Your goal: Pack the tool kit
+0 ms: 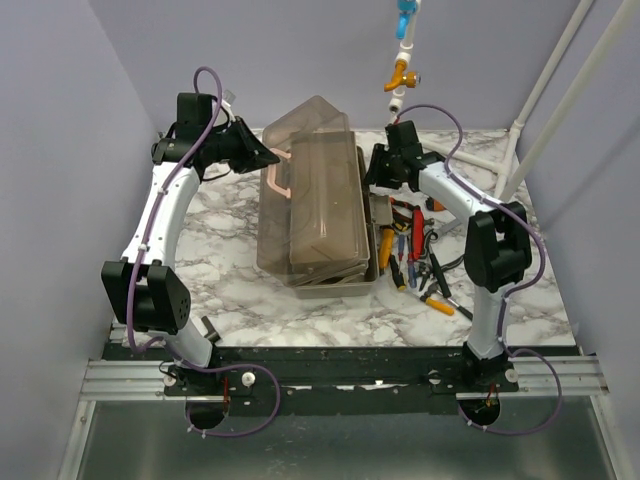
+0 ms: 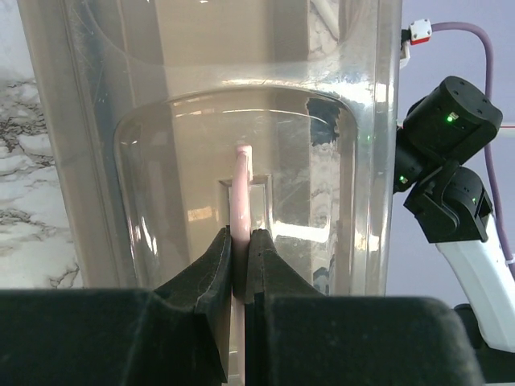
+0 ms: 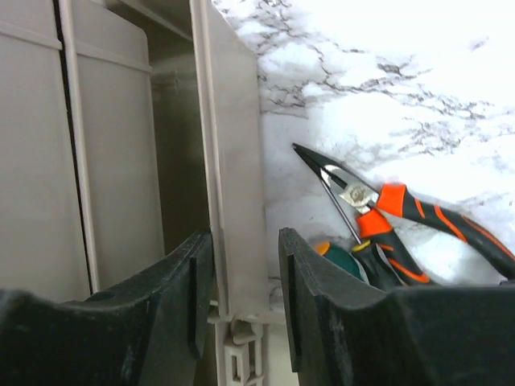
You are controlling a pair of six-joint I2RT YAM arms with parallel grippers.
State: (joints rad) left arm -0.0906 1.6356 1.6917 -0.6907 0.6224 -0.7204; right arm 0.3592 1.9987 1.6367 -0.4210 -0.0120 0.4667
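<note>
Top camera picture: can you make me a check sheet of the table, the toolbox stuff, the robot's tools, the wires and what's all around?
Surface: marble-pattern table.
Job's things: grey-brown toolbox with a smoky lid and a pink handle. Loose hand tools are piled on the table right of the box, among them orange-black pliers.
Clutter: nothing seen.
Robot tools: left tool is shut on the pink handle. Right tool is open, straddling a toolbox wall.
Cables: purple cables run along both arms.
Surroundings: lilac walls. White pipes at the right. A blue, yellow and white fitting hangs at the back.
</note>
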